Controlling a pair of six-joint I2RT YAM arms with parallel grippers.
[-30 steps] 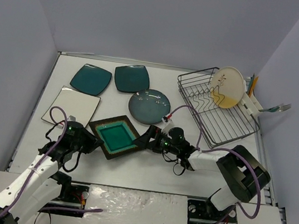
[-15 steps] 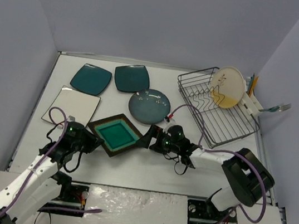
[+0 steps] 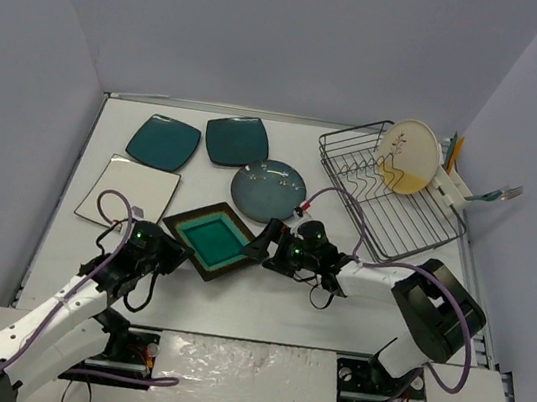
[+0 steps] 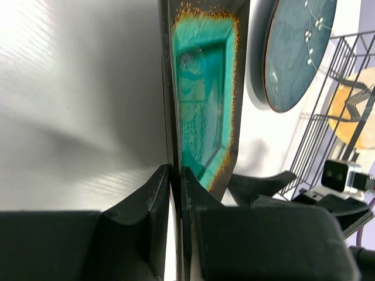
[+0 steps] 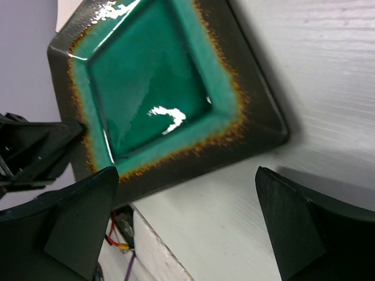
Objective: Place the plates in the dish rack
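The brown-rimmed teal square plate (image 3: 210, 241) is held up over the table's front middle. My left gripper (image 3: 171, 252) is shut on its near-left edge; in the left wrist view the fingers (image 4: 174, 172) pinch the dark rim of the plate (image 4: 205, 88). My right gripper (image 3: 264, 245) is open at the plate's right corner. In the right wrist view its gripper (image 5: 184, 178) straddles the plate's (image 5: 152, 93) near edge without touching. The cream-and-yellow plate (image 3: 407, 156) stands in the dish rack (image 3: 415, 233). The blue-grey round plate (image 3: 268, 191), two dark teal plates (image 3: 163, 141) (image 3: 236, 140) and the white plate (image 3: 128, 192) lie flat.
The rack stands at the back right with a white utensil holder (image 3: 453, 183) on its far side. Grey walls enclose the table on three sides. The blue-grey plate lies just behind the right gripper.
My left gripper has moved right, holding the plate's near-left edge. The brown-rimmed plate has shifted slightly right. My right gripper has turned a little but barely moved.
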